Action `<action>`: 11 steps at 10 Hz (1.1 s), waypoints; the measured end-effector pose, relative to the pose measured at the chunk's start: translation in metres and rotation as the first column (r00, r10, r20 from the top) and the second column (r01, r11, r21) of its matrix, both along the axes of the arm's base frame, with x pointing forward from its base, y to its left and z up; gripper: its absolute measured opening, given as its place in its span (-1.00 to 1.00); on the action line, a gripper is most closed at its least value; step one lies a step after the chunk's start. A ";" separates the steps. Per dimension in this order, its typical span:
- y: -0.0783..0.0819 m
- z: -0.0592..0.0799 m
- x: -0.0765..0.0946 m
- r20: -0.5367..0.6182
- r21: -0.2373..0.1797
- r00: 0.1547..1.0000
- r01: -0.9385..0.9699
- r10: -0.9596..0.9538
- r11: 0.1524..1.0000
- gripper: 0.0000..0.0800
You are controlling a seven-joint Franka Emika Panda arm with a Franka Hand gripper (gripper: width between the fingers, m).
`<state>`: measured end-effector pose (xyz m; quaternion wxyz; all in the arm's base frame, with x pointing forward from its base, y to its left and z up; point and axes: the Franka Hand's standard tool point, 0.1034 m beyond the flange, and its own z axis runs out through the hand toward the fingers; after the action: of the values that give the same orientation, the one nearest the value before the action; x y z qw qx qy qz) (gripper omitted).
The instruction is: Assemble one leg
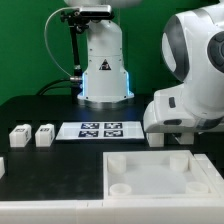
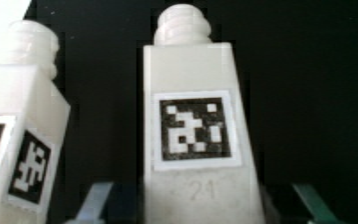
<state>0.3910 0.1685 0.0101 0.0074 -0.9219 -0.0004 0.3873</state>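
While the pincer (image 2: 202, 205) sits closed on the leg, fingers (image 2: 98, 200) either side of the leg (image 2: 197, 100) and gripping it, that leg's a white block with a checkered tag (image 2: 197, 127), twin leg (image 2: 16, 120) just beside it.

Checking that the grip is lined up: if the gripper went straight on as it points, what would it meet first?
Most likely the leg centred between the fingers of the gripper in the wrist view. The second leg beside it lies off that line. Depth is unclear.
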 end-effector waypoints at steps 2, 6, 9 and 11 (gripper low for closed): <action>-0.001 0.003 0.004 0.003 0.005 1.000 -0.002 0.002 1.000 -0.27; -0.028 0.111 0.076 0.108 0.066 0.993 -0.050 0.043 0.997 -0.27; -0.025 0.105 0.099 0.409 0.081 0.912 -0.053 0.015 0.995 -0.27; -0.059 0.149 0.152 0.579 0.103 0.815 -0.108 0.029 0.989 -0.27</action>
<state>0.5432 0.1097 0.1590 0.0534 -0.9927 -0.0612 0.0896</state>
